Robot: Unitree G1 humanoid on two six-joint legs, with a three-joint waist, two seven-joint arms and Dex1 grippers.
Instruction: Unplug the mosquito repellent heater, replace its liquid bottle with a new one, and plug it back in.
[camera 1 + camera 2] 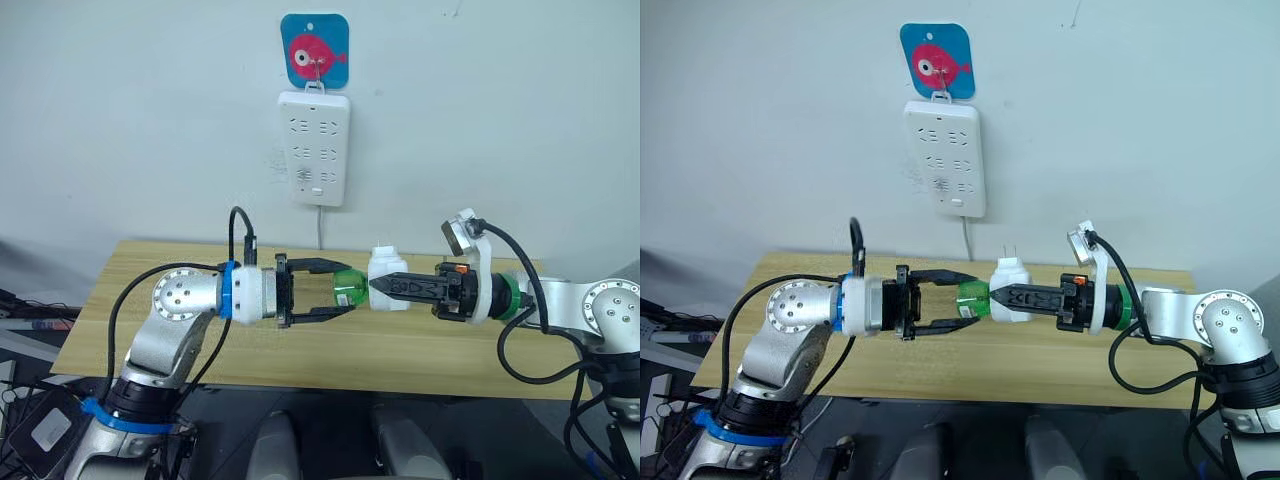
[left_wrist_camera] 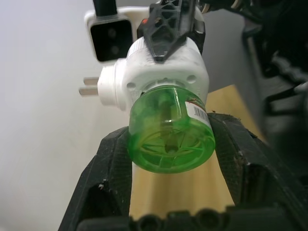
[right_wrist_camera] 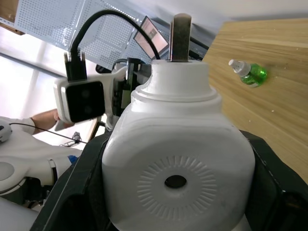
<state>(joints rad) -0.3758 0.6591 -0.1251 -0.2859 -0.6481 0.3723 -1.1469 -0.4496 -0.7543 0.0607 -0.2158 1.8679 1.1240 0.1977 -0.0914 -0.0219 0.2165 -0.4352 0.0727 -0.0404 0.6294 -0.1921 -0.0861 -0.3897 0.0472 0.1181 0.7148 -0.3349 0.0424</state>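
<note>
Head view: left tool (image 1: 345, 292) grasping green bottle (image 1: 350, 288), right tool (image 1: 375, 284) clenched around heater (image 1: 387, 273), arms level.

Wooden table (image 1: 150, 330) lies under both hands with a spare bottle on it, and the wall power strip (image 1: 313, 148) hangs unblocked above.

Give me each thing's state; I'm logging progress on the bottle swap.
Heater: unplugged, held in the right pincer, above the table.
Bottle: still in the heater, left pincer closed on it.
Spare bottle: lying on the table.
Power strip: hanging on the wall, sockets free.
</note>
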